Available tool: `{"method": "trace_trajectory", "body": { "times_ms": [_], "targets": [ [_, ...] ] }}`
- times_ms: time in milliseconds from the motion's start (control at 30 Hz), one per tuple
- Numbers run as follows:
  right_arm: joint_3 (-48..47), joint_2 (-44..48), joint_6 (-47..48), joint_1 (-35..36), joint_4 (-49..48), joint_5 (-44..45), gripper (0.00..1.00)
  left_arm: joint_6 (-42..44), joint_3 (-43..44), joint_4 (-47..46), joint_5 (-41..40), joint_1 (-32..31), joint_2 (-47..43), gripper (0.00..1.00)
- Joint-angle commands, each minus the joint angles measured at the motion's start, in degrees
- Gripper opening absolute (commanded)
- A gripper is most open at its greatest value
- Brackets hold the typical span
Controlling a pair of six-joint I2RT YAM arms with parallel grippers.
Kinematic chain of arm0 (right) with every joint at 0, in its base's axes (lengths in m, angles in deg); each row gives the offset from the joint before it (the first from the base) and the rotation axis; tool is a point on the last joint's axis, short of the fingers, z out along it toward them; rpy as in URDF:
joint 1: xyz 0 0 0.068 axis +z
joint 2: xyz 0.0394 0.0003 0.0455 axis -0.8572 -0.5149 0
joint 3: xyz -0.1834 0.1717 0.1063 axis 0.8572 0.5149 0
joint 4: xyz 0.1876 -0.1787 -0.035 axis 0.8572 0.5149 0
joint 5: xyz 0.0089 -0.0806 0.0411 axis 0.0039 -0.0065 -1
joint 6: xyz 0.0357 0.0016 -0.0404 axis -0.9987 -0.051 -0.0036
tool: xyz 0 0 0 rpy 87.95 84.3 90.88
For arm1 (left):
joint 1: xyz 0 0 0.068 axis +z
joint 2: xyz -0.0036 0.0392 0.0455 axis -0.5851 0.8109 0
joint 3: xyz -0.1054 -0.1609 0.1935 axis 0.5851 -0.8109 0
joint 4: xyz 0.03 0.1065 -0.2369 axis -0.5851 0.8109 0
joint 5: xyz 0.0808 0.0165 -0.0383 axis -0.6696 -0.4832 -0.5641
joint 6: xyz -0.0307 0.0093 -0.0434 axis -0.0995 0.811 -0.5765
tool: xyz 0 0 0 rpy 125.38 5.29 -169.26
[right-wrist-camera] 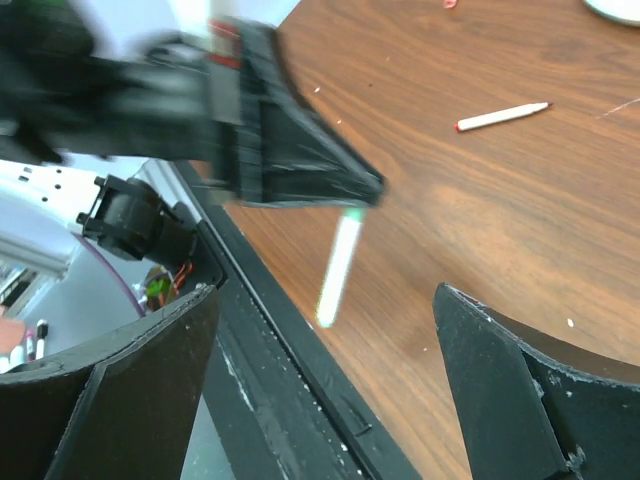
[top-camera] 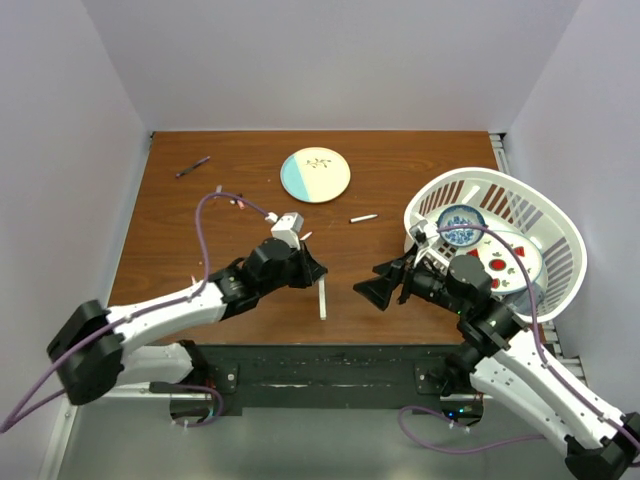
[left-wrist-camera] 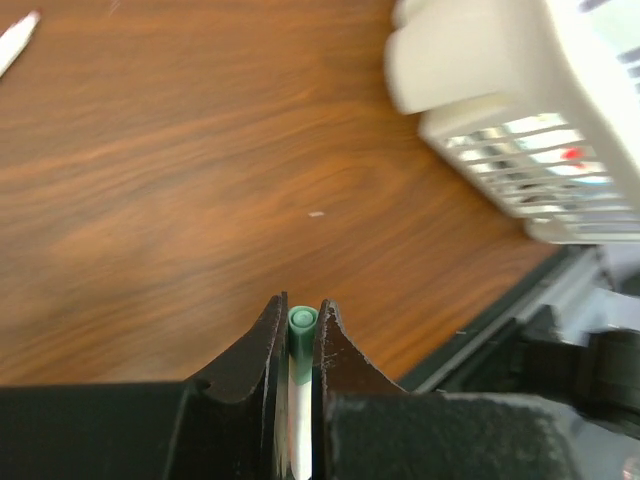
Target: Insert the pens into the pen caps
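"What's on the table [top-camera: 420,170] over there?"

"A big white basket [top-camera: 500,178] on the right side with dishes in it, and a round plate [top-camera: 315,175] at the far side. Neither matters for this job, I'd say."

"And the claws?"

"The left claw [top-camera: 312,270] is pressed tight on a white pen [top-camera: 322,300] near the front edge, with the barrel sticking out below. The right claw [top-camera: 368,283] faces it close by, spread wide and holding nothing."

"Is that pen capped?"

"Looks so. A green cap [left-wrist-camera: 302,320] sits on its end, right between the fingers. I'd call that one done."

"What's left?"

"A second white pen [top-camera: 363,217] lies loose beside the plate, and a dark pen [top-camera: 192,167] lies in the far left corner. Small reddish caps lie loose to the left of the plate."
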Motion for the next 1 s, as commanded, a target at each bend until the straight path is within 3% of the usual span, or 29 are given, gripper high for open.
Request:
{"method": "trace_trajectory", "body": {
  "times_ms": [0,167,333,467,700,800,867,967],
  "targets": [
    [-2.2,0.5,-0.1,0.1,3.7,2.9,0.92,0.2,-0.1,-5.2,5.9,2.9,9.0,0.0],
    [-2.0,0.1,-0.1,0.1,4.0,3.3,0.92,1.8,3.6,-4.7,8.0,3.1,17.8,0.0],
    [-1.9,1.6,0.2,0.1,4.6,4.4,0.92,0.1,3.9,-4.1,9.0,3.2,22.0,0.11],
    [-2.0,3.0,0.4,0.1,5.6,5.3,0.93,0.0,5.8,-1.3,6.5,3.2,22.0,0.25],
    [-2.3,5.1,0.5,0.0,6.8,5.4,0.93,2.0,10.8,4.7,1.6,5.1,23.6,0.25],
    [-2.7,5.9,0.5,0.0,7.8,5.4,0.93,3.1,12.5,6.4,0.1,5.9,23.6,0.33],
    [-2.8,6.0,0.7,0.1,8.9,5.5,0.93,6.8,16.6,10.4,-3.4,6.4,23.5,0.41],
    [-3.0,6.5,0.7,0.0,9.9,5.7,0.93,14.5,25.2,19.9,-10.4,7.8,24.9,0.46]
  ]
}}
